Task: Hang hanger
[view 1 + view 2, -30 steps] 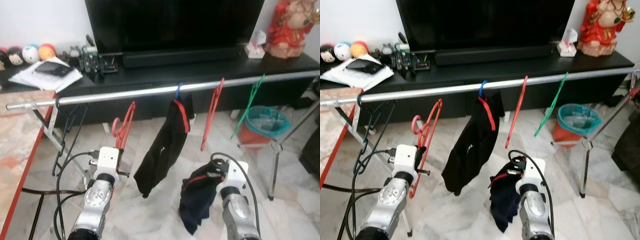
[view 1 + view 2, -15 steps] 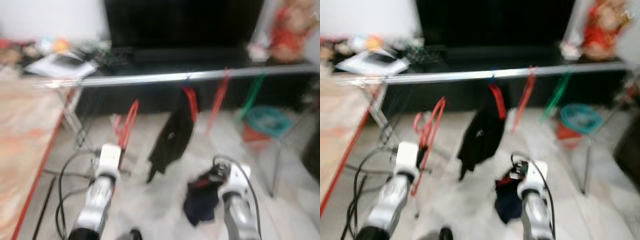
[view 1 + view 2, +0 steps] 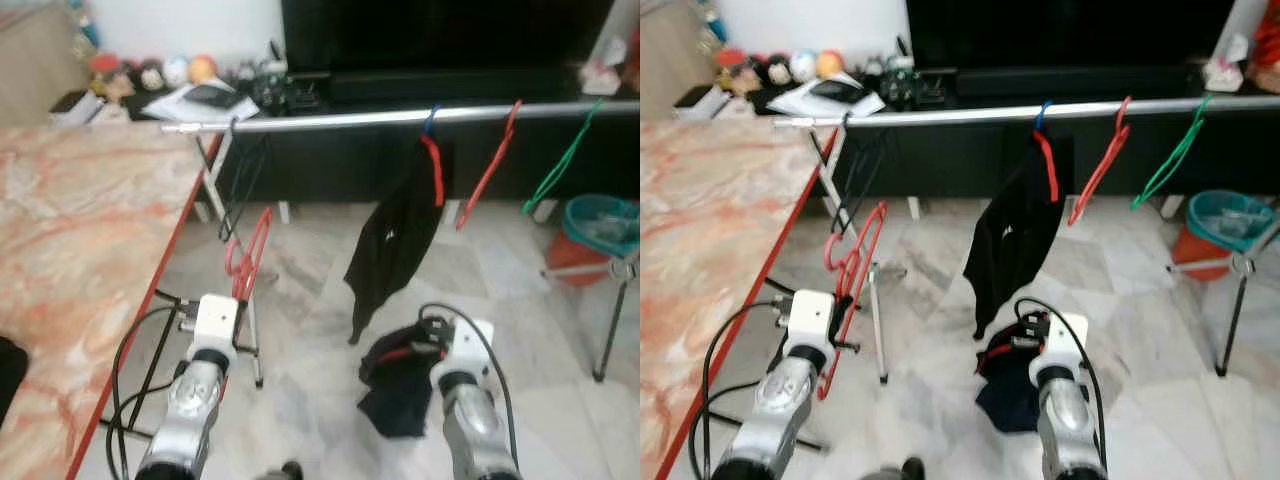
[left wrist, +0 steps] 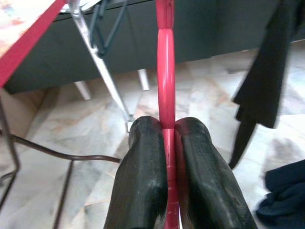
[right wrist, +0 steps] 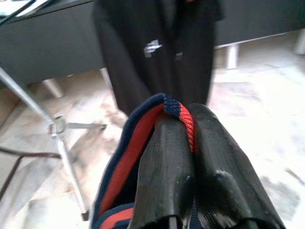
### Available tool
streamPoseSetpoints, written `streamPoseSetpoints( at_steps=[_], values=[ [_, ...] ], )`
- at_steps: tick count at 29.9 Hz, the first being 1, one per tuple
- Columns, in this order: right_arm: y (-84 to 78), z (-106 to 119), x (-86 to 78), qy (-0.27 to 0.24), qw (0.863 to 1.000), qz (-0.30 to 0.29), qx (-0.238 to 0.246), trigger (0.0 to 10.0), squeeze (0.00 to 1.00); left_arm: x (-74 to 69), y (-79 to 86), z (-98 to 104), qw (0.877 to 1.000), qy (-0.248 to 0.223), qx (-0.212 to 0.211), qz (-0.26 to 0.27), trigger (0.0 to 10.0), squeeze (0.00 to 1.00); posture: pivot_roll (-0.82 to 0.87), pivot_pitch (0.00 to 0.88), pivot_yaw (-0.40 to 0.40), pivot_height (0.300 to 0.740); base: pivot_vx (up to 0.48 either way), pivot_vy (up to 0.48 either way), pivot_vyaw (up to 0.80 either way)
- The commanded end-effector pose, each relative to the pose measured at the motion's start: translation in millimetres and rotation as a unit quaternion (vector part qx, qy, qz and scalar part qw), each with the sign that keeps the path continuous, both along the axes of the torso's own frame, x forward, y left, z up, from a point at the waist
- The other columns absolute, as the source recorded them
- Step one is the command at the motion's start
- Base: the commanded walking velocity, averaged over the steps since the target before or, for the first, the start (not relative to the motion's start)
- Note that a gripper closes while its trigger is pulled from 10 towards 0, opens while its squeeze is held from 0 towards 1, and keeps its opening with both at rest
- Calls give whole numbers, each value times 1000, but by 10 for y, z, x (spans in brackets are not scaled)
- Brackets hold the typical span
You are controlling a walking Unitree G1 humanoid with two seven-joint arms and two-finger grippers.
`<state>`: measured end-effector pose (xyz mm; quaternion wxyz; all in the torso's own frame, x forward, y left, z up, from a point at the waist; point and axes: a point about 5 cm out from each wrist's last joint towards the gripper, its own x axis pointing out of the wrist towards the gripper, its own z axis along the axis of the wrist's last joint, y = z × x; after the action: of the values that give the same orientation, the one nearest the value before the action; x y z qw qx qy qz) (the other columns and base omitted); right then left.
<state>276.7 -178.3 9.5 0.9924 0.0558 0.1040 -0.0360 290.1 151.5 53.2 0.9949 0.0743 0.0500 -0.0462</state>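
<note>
My left gripper is shut on a red plastic hanger, which stands upright above the wrist. My right gripper is shut on a dark navy garment with red trim that droops below it. Ahead, a silver rail runs across the room. On it hang a black shirt on a blue-hooked hanger, a bare red hanger, a green hanger and a black hanger near the rail's left end.
A marble-patterned table with a red edge fills the left side, close to my left arm. A black TV unit with a television stands behind the rail. An orange bin with a teal liner sits at the right. Cables trail near the left arm.
The view has pulled back and turned left, so the rail looks farther off and the table now takes up the left. Both grippers keep the same hold.
</note>
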Motion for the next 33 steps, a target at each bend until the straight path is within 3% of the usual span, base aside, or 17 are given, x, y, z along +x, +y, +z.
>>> streamPoseSetpoints(
  at_steps=[1, 33],
  values=[
    [29, 30, 22, -10, 1000, -2, 6, 10000, 0, 15, 72, 35, 1000, -6, 3, 6, 10000, 0, -9, 42, 26, 740, -289, 0, 0],
    [21, 51, 57, -12, 1000, -2, 8, 10000, 0, 14, 48, 33, 1000, -4, 0, -1, 10000, 0, -9, 36, 25, 740, -286, 0, 0]
  ],
)
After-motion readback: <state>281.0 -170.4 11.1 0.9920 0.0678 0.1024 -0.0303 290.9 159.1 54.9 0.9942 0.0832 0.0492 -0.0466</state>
